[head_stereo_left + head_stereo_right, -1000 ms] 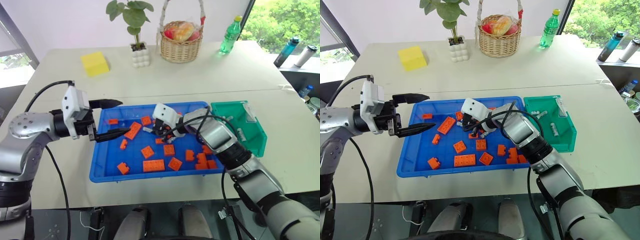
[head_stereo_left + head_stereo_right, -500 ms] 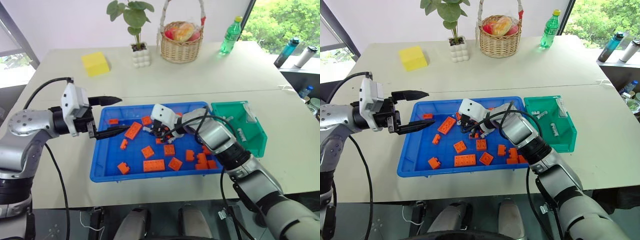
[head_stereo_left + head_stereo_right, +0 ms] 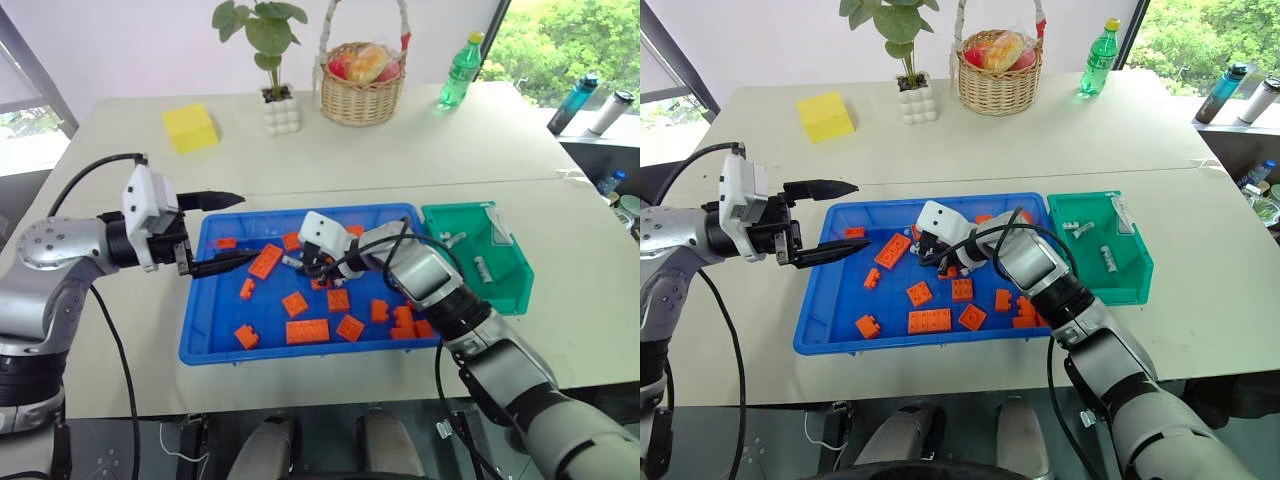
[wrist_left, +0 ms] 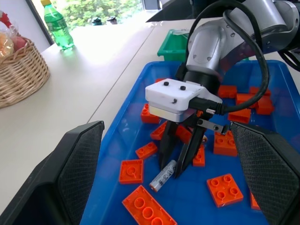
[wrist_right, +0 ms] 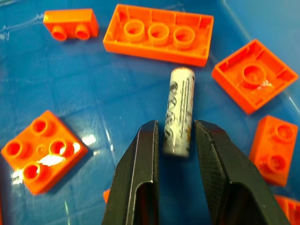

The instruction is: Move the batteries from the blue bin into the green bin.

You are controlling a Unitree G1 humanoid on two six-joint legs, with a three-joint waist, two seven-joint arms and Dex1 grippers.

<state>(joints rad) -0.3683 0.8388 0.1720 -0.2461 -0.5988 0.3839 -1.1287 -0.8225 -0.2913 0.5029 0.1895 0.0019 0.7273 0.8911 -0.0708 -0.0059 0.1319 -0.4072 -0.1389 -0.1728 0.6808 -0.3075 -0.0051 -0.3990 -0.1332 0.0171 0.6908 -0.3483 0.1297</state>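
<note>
At the centre of the frame, the right gripper (image 5: 173, 136) is pinching a battery (image 5: 179, 110) lying in the blue bin (image 3: 215, 345); next it probably needs lifting toward the green bin (image 3: 515, 290). The left gripper (image 3: 225, 231) is hovering spread.

Blue bin (image 3: 200, 300): bright blue. Green bin (image 3: 520, 275): green. Battery (image 5: 179, 111): silver-white with dark printed markings. Bricks (image 3: 307, 331): orange. Right pincer (image 5: 174, 140): black fingers, white housing. Left pincer (image 3: 228, 230): black fingers, white housing. Desk (image 3: 400, 150): pale beige. Block (image 3: 190, 127): yellow. Bottle (image 3: 461, 70): green, yellow cap. Basket (image 3: 358, 98): tan wicker.
</note>
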